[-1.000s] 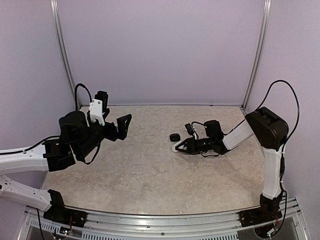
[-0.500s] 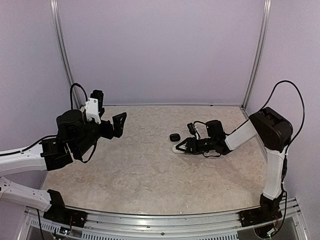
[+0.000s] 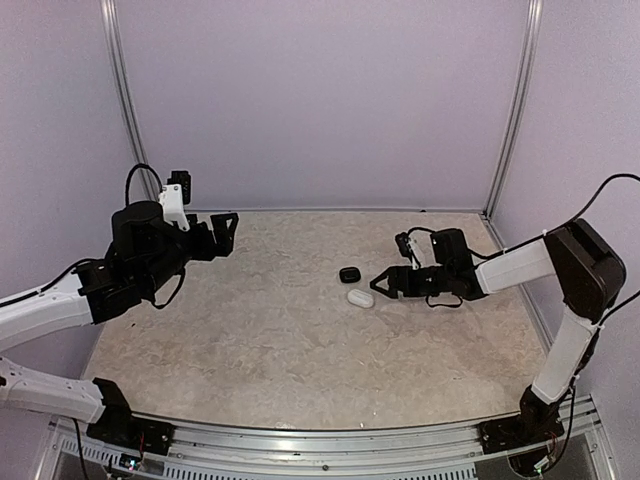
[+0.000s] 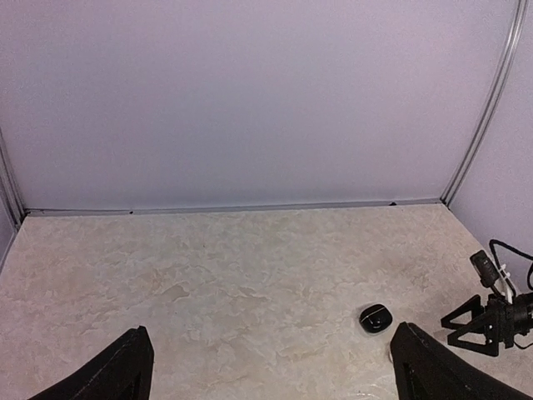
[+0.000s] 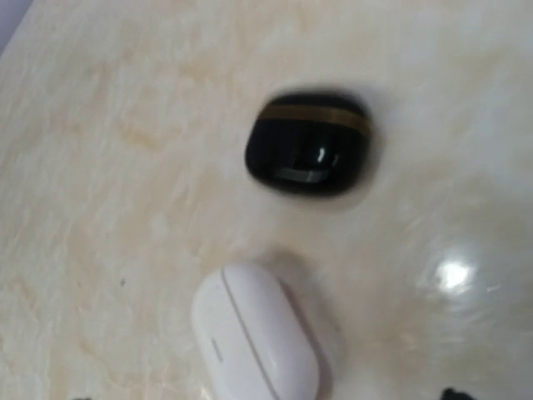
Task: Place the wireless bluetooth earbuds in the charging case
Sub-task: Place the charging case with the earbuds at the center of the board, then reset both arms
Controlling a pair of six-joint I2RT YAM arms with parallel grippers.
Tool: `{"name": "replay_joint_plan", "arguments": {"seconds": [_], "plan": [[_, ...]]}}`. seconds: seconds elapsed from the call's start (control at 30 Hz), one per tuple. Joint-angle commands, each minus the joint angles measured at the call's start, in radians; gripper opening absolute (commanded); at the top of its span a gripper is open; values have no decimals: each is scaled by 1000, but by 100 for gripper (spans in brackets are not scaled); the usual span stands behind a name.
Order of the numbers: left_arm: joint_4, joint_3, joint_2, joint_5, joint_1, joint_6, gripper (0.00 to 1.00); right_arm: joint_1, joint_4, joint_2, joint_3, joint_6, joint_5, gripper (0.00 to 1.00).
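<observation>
The white case (image 3: 360, 297) lies shut on the table (image 3: 270, 340), just right of centre in the top view. The right gripper (image 3: 380, 284) sits just right of it, fingers spread, holding nothing. The black case (image 3: 349, 274), also shut, lies just behind the white one, apart from it. The left gripper (image 3: 218, 232) hovers at mid-left, spread wide and empty.

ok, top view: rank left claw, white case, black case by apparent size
1. left claw, though it is raised and nearer the camera, which flatters it.
2. white case.
3. black case, only slightly smaller than the white one; close call.
</observation>
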Motion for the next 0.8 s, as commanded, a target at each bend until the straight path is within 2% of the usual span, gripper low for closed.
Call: {"name": "replay_joint_plan", "arguments": {"seconds": [0.0,0.1,0.37,0.6,0.77], "plan": [[-91,65,31,127,72,-98,99,-16,-81,-158,-17,-120,77,94],[-99,71,55,165,83,-93,99,-22,-122,-258,-33,-168,136,99],[-98,34,120,140,80,-165,99,-44,-118,-540,-172,-193,241,100],[-8,-97,151,146,65,-211,99,-45,-29,-727,-368,-154,202,100],[31,-161,159,69,17,-243,99,-44,26,-799,-465,-130,146,99]]}}
